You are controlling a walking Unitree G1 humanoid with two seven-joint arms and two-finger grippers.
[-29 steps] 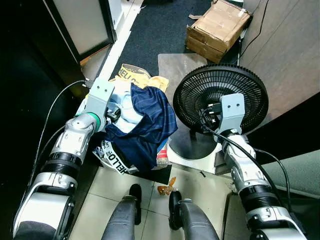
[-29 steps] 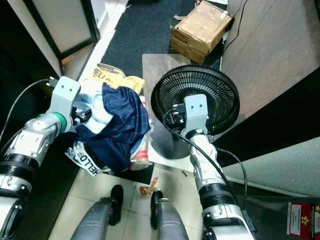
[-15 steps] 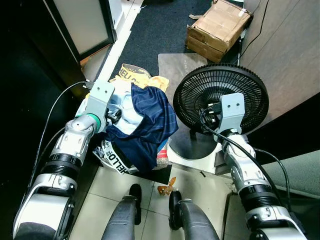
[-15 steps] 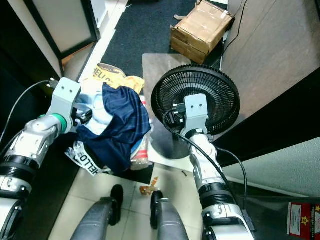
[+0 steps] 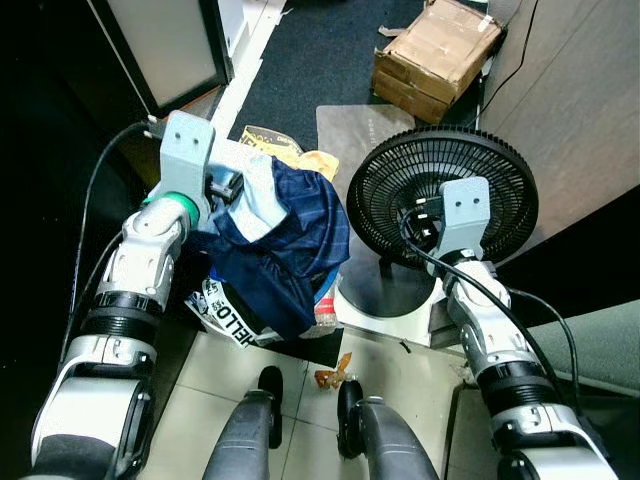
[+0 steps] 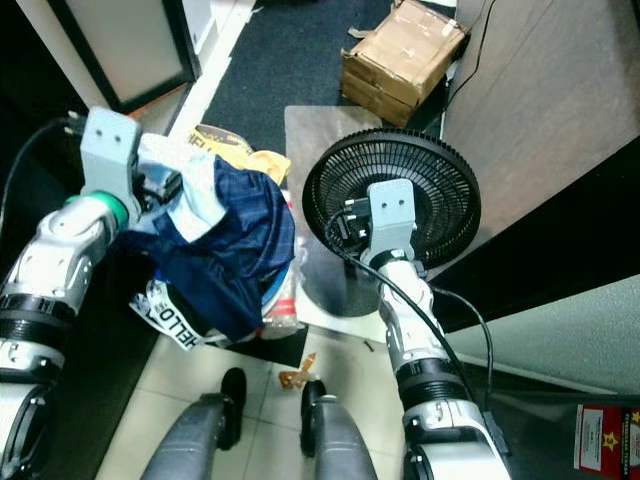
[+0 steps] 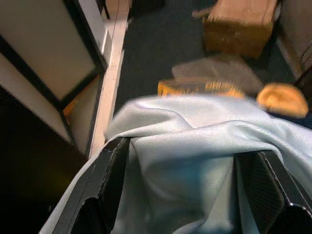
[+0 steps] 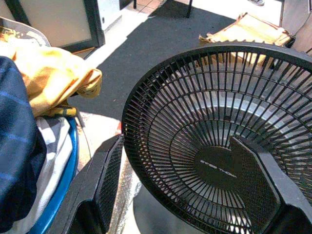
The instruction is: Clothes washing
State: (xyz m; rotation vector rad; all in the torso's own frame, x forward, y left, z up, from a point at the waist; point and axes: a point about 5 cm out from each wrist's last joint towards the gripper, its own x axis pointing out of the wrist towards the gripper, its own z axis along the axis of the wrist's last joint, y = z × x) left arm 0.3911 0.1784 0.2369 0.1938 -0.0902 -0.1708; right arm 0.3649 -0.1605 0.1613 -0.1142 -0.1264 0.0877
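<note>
Pale-blue garment (image 7: 195, 141) draped over open left pincer (image 7: 190, 195), now lifted higher than half second ago; navy shirt (image 5: 290, 250) rises with it off laundry pile (image 5: 250, 310). Pickup underway. Right pincer (image 8: 180, 195) released, idle over black fan (image 8: 219, 141).

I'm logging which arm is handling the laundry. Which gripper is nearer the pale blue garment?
Left. The left gripper is open with the pale blue garment draped over it, while the right gripper hovers open over the black fan beside the pile.
</note>
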